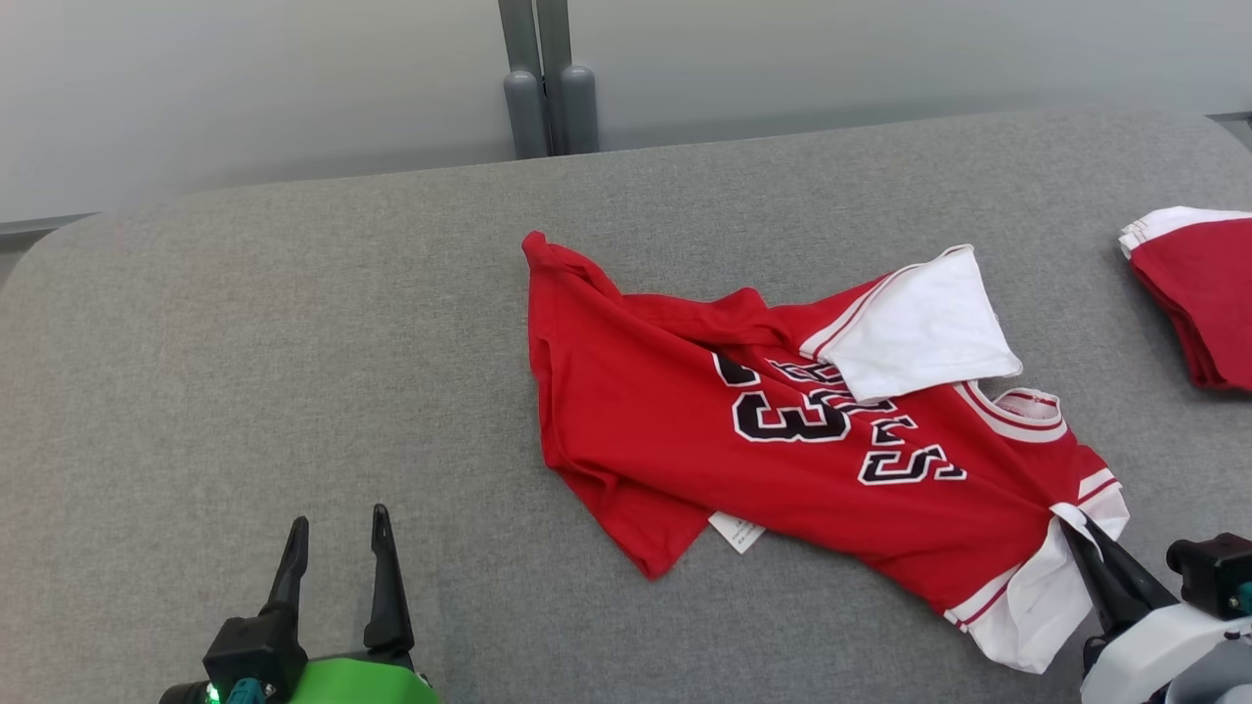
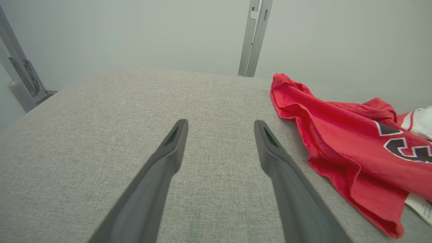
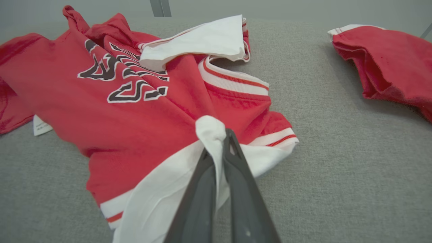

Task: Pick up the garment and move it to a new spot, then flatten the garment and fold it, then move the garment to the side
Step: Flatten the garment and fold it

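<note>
Red jersey (image 1: 665, 420), crumpled, white-sleeved, black-lettered

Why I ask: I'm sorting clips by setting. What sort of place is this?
Probably a lab bench for folding clothes: grey fabric-covered table, bare wall with a metal post, red jersey.

The garment (image 1: 675, 430) lies on the table (image 1: 245, 342), a second shirt (image 1: 1198, 293) to its right (well apart).

The head camera looks steeply down on the grey table (image 1: 245, 342); both wrist cameras skim low (the right one closest), all sharing the garment (image 1: 685, 420).
</note>
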`<state>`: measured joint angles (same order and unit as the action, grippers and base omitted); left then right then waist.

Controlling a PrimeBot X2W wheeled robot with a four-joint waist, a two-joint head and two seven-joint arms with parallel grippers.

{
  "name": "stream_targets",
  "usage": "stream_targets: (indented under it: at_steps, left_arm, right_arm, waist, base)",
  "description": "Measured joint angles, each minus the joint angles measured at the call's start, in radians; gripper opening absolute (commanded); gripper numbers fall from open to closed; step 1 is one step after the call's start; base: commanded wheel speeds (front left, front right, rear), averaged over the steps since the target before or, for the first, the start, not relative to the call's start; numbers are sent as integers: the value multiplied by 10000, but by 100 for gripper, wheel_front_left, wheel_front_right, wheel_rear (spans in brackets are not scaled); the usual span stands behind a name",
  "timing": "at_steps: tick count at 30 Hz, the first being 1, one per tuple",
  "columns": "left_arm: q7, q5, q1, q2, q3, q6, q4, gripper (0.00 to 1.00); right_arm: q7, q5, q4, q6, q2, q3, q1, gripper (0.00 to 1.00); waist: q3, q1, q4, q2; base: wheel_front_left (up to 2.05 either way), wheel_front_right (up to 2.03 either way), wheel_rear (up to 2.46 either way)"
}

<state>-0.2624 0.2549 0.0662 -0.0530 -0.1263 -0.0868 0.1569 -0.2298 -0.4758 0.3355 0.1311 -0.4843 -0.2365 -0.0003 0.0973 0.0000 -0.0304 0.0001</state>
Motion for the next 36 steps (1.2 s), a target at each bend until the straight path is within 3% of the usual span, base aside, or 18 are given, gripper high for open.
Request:
stream_targets:
  at_steps: [2, 5, 6, 7, 9, 21, 27, 31, 36]
  left_arm:
    - [0, 23, 7, 4, 12, 31, 42, 100]
    - [0, 25, 25, 8, 48, 33, 79, 100]
    - [0, 25, 34, 10, 67, 33, 96, 100]
    - [0, 25, 45, 10, 77, 40, 109, 100]
    - [0, 27, 53, 13, 115, 67, 138, 100]
    - [0, 56, 119, 19, 301, 161, 288, 100]
    - [0, 69, 99, 23, 297, 167, 345, 100]
    - [0, 48, 6, 27, 222, 171, 337, 100]
    - [2, 40, -234, 27, -90, 165, 359, 100]
  right_arm:
    - [-13, 61, 79, 0, 144, 165, 123, 22]
    - [-44, 159, 293, 0, 326, 307, 287, 47]
    - [-69, 196, 378, 0, 387, 397, 339, 57]
    - [-86, 224, 453, 0, 433, 462, 373, 91]
    - [-109, 299, 637, 0, 554, 577, 409, 100]
    - [-284, 717, 1346, 0, 993, 1271, 616, 100]
    - [-299, 1060, 640, 0, 932, 1210, 306, 100]
    - [548, 1358, -265, 0, 786, 397, -598, 100]
    - [2539, 1609, -698, 0, 800, -1191, -2315, 100]
  waist:
    - [18, 0, -46, 0]
    - [29, 0, -119, 0]
    - [32, 0, -144, 0]
    - [31, 0, -163, 0]
    - [24, 0, -215, 0]
    - [-8, 0, -467, 0]
    - [18, 0, -403, 0]
    - [140, 0, -317, 0]
    - [323, 0, -120, 0]
  base:
    - [0, 0, 0]
    - [0, 0, 0]
    - [0, 0, 0]
    - [0, 0, 0]
    - [0, 0, 0]
    - [0, 0, 0]
    - [0, 0, 0]
    - [0, 0, 0]
    - [0, 0, 0]
